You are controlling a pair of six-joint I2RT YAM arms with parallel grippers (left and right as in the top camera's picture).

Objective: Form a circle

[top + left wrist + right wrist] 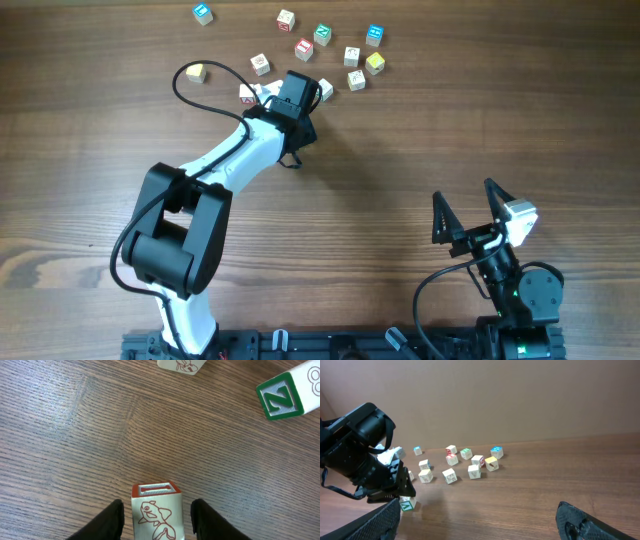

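Small wooden cubes lie loosely spread at the far middle of the table; no circle of them shows in any view. My left gripper is down among their near edge. In the left wrist view its jaws straddle a white cube with a red top and a red fish drawing, with a gap on each side, so it is open. This cube is hidden under the gripper in the overhead view. My right gripper stands open and empty at the near right.
A cube with a green Z sits just right of the left gripper. Another white cube lies straight ahead of it. A pale cube and a blue one lie apart at the left. A yellow cube is at the right.
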